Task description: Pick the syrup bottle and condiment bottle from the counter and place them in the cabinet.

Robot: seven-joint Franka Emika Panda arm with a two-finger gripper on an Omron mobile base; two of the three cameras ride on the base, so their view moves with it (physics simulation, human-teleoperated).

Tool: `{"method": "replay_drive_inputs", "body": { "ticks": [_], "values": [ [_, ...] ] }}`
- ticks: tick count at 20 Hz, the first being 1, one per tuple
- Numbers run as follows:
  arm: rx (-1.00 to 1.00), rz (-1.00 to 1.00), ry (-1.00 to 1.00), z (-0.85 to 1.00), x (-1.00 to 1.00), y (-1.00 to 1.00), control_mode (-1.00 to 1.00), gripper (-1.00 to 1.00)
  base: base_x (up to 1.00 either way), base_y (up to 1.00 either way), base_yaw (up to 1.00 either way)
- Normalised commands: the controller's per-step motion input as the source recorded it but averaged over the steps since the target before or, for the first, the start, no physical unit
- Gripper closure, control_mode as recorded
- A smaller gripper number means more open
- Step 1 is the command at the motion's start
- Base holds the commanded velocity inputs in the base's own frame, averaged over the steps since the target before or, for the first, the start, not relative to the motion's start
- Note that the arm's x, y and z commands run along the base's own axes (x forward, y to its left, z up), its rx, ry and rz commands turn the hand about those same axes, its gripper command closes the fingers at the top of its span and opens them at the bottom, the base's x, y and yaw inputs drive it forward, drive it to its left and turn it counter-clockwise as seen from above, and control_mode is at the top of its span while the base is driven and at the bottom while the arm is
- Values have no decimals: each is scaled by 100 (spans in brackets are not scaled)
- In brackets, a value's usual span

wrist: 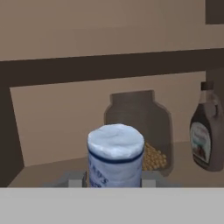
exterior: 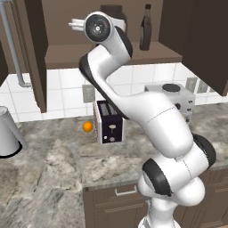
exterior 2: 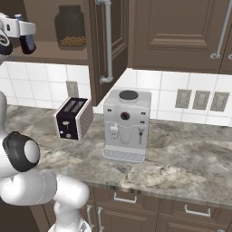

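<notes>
Two bottles to store: one is done, one is in hand. The syrup bottle (exterior: 145, 27) stands upright on the cabinet (exterior: 111, 55) shelf board, toward its right end, label facing out in the hand view. Likely parked to the side so the middle stays free for the second item.

The gripper (wrist: 114, 180) is raised to shelf height at the open cabinet, clamped on the condiment bottle (wrist: 115, 154). Its cap points upward, so the bottle sits between the fingers with its top up; this looks like a grasp kept upright for a straight set-down. From the right base view the bottle (exterior 2: 26, 41) hangs dark under the white hand, just at the shelf's front edge.

A big glass jar (wrist: 140, 131) with yellowish grains in the bottom stands at the back of the shelf, behind the held bottle. Space between jar and syrup bottle looks tight; the front of the shelf seems the safer spot.

Down on the counter (exterior: 53, 169): toaster (exterior: 108, 121), an orange (exterior: 87, 127) beside it, a coffee machine (exterior 2: 126, 124), all untouched.
</notes>
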Motion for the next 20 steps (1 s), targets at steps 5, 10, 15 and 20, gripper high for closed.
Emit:
{"method": "replay_drive_inputs", "body": {
  "ticks": [5, 10, 15, 20],
  "values": [
    [0, 0, 2, -2, 6, 0, -100, 100, 0, 0, 0],
    [0, -1, 2, -10, 12, 0, -100, 100, 0, 0, 0],
    [0, 0, 1, -15, 18, 0, -100, 100, 0, 0, 0],
    [0, 0, 0, -13, 22, 0, -100, 100, 0, 0, 0]
  ]
}}
